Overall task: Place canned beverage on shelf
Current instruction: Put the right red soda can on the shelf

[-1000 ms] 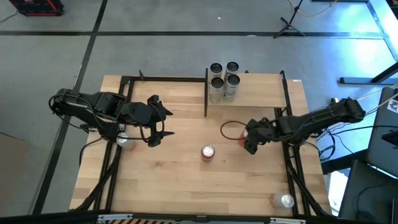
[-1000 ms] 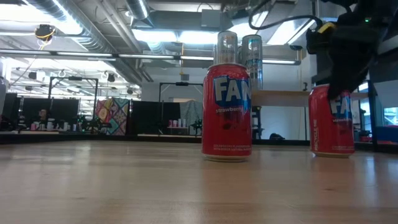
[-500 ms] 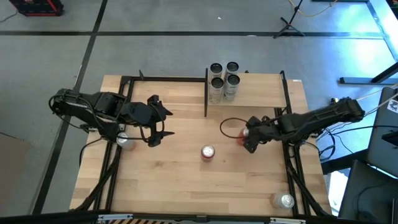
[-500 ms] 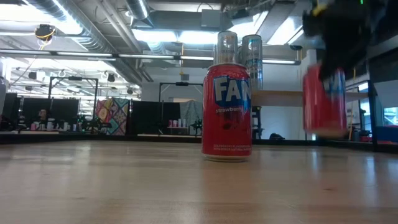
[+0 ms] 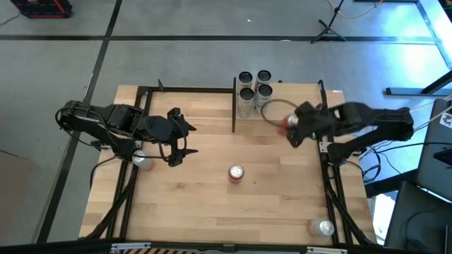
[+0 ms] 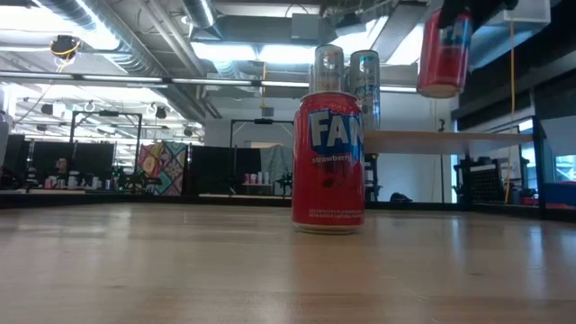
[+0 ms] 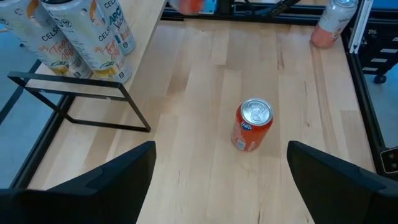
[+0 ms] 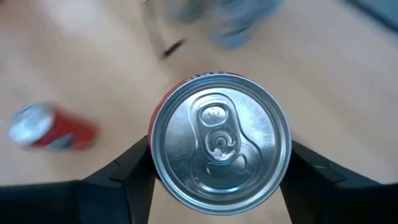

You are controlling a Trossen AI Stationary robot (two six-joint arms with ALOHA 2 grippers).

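My right gripper (image 5: 292,129) is shut on a red can (image 5: 285,124) and holds it high, above the level of the shelf (image 5: 300,100). In the low view the can (image 6: 443,49) hangs above the shelf panel (image 6: 405,140). Several silver cans (image 5: 254,90) stand on the shelf's left part. A second red can (image 5: 235,173) stands on its base mid-table, and it also shows in the low view (image 6: 328,162). My left gripper (image 5: 178,147) is open and empty over the table's left part. My right gripper pinches the red can's side wall just below its top rim (image 8: 158,163), one finger (image 8: 127,171) on each opposite side. The fingers come from above, pointing down. The can is upright, lifted clear of table and shelf.
One can (image 5: 140,159) stands by the left arm and another (image 5: 322,227) at the near right corner. The shelf's black posts and frame (image 5: 234,106) rise from the table. Bare wood lies on the shelf to the right of the silver cans.
My right gripper has risen and gone toward the table's far edge, still in front of the shelf, still shut on the red can. The can has left the tabletop and stayed upright.
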